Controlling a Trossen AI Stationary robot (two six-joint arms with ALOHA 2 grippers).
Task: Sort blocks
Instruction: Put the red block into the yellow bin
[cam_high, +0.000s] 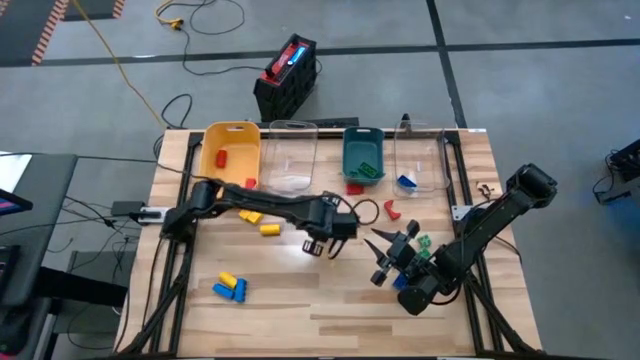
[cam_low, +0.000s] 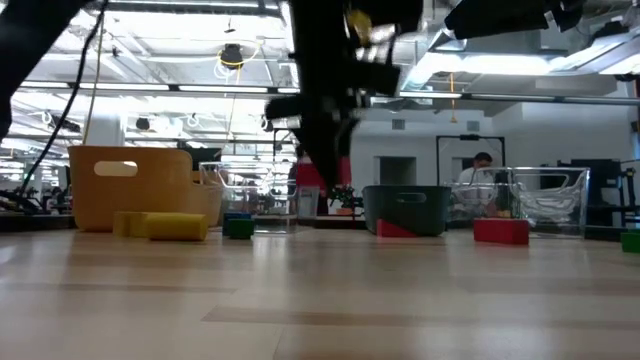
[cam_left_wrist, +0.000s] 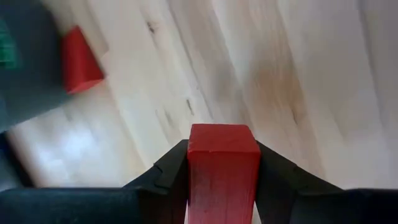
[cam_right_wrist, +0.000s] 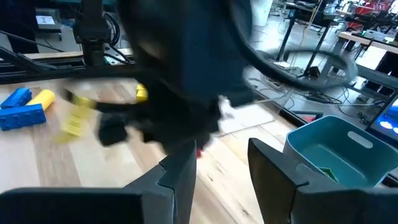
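My left gripper (cam_high: 318, 246) hangs over the middle of the table, shut on a red block (cam_left_wrist: 224, 168). My right gripper (cam_high: 385, 257) waits to its right, open, with nothing between its fingers (cam_right_wrist: 180, 177). Loose blocks lie on the wood: two yellow ones (cam_high: 260, 222), a blue and yellow cluster (cam_high: 230, 288), a red one (cam_high: 390, 210), a green one (cam_high: 423, 242), and a red one (cam_left_wrist: 78, 59) beside the teal bin (cam_high: 362, 155). The yellow bin (cam_high: 230, 150) has a red block in it, and the teal bin a green one. My left gripper pinches the red block between its two fingers, one on each of two opposite sides (cam_left_wrist: 191, 171). The fingers point steeply down from above. The block's lower end (cam_left_wrist: 222, 138) sticks out past the fingertips and hangs clear of the table.
A row of bins stands along the far edge: yellow, clear (cam_high: 292, 155), teal, and clear (cam_high: 420, 160) with a blue block in it. A black and red case (cam_high: 287, 75) sits on the floor beyond. Bare wood lies at the table's near middle.
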